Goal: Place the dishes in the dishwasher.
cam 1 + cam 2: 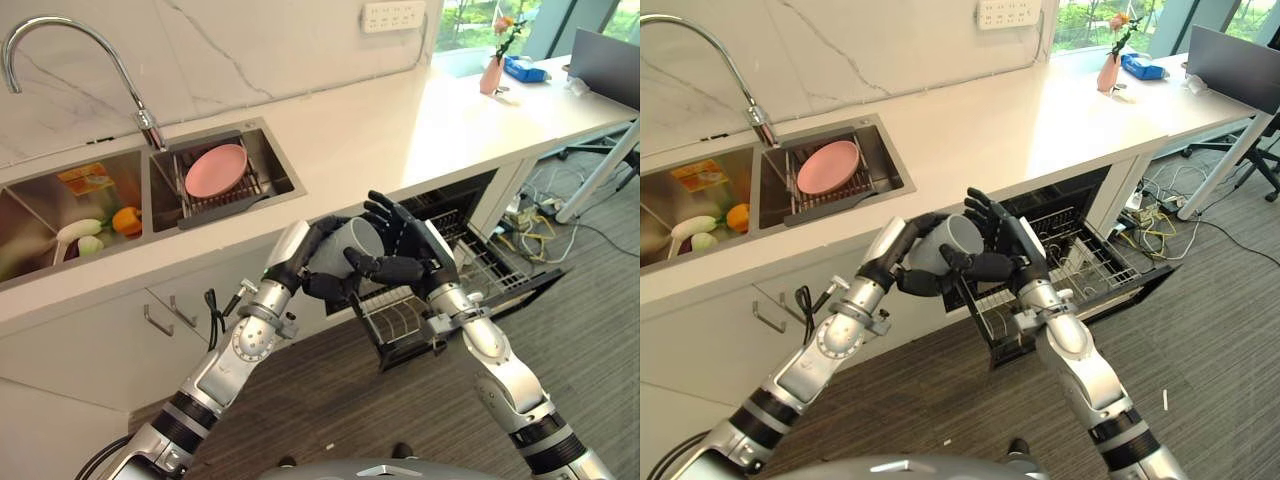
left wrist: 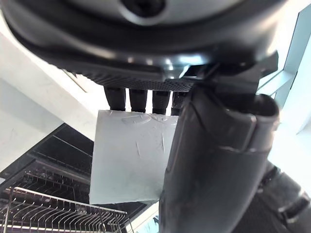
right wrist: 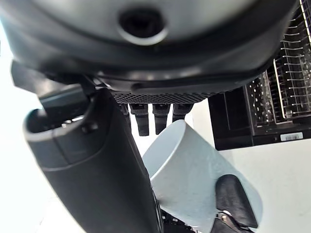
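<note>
A pale grey cup (image 1: 355, 240) hangs in front of the counter edge, above the open dishwasher's pulled-out wire rack (image 1: 478, 268). My left hand (image 1: 318, 265) has its fingers and thumb curled round the cup (image 2: 131, 160) from the left. From the right, my right hand (image 1: 412, 245) is open beside the same cup (image 3: 194, 170), not yet gripping it, thumb across its front. A pink plate (image 1: 215, 170) leans in the drying rack inside the right sink basin.
The left sink basin (image 1: 60, 190) holds vegetables and a packet, under a curved faucet (image 1: 70, 35). A pink vase (image 1: 491, 75) and a blue box stand far right on the white counter (image 1: 400, 130). Cables lie on the floor beyond the dishwasher door.
</note>
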You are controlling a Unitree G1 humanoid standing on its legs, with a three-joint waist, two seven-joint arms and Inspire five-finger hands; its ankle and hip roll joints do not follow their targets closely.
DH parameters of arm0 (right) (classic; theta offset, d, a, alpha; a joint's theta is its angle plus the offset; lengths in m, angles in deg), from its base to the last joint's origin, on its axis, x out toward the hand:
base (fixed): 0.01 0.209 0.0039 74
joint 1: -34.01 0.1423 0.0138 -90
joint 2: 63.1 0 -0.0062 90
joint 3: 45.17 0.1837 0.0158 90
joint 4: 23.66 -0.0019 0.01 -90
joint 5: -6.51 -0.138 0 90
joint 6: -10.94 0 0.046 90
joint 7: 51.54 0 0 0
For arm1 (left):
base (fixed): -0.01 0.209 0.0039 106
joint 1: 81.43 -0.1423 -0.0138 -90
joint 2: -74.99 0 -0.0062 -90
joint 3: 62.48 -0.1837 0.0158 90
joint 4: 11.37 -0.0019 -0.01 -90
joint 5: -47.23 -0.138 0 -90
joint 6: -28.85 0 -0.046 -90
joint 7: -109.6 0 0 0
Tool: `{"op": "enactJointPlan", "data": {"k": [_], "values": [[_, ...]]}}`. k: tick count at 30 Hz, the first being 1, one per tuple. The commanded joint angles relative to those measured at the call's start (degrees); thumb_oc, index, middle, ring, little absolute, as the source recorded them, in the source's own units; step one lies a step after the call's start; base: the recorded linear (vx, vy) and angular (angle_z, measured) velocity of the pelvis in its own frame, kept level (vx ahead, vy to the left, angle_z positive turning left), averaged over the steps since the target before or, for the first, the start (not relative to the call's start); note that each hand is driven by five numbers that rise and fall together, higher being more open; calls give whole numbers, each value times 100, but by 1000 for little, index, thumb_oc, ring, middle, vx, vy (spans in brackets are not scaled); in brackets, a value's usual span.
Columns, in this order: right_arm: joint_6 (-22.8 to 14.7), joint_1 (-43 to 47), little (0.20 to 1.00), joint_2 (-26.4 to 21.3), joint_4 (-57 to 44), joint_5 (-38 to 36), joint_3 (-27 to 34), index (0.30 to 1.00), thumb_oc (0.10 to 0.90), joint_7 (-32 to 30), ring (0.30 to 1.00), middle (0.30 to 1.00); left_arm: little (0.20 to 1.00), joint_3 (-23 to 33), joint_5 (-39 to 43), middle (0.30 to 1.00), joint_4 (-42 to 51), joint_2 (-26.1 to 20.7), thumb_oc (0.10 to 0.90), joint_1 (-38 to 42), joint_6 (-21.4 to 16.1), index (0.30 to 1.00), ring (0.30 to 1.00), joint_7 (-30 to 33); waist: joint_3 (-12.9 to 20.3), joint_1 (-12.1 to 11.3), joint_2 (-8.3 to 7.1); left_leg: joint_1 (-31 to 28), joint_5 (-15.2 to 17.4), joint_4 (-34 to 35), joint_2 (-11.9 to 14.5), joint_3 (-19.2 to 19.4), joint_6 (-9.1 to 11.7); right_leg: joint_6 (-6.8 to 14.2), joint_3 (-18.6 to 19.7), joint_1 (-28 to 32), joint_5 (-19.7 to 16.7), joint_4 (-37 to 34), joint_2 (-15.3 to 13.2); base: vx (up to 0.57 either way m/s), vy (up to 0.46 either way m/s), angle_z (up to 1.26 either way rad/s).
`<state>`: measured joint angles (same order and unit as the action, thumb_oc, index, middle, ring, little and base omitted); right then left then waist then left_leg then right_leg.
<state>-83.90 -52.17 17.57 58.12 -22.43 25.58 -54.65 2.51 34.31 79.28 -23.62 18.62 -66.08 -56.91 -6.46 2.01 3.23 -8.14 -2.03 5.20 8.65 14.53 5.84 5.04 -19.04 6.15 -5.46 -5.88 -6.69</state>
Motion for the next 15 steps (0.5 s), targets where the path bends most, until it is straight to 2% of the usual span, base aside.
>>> {"op": "enactJointPlan", "data": {"k": [1,9,15], "values": [[-678,355,900,81,-793,347,256,900,800,-175,900,900,300,505,161,300,474,-11,400,1014,-701,300,300,649,271,44,-279,-158,-40,-20,206,196,246,453,160,487,551,145,-295,0,0,0],[-722,239,900,106,-812,175,311,900,800,-262,900,900,300,601,69,300,708,-45,400,890,-720,300,300,804,287,43,-270,-169,-32,-20,197,191,239,458,166,497,551,144,-306,0,0,0],[-718,497,900,285,-775,-539,-5,900,800,-192,900,900,300,237,124,300,768,-21,400,1005,-752,300,300,579,279,22,-251,-169,-28,-20,172,169,229,465,162,506,546,141,-327,0,0,0]]}}
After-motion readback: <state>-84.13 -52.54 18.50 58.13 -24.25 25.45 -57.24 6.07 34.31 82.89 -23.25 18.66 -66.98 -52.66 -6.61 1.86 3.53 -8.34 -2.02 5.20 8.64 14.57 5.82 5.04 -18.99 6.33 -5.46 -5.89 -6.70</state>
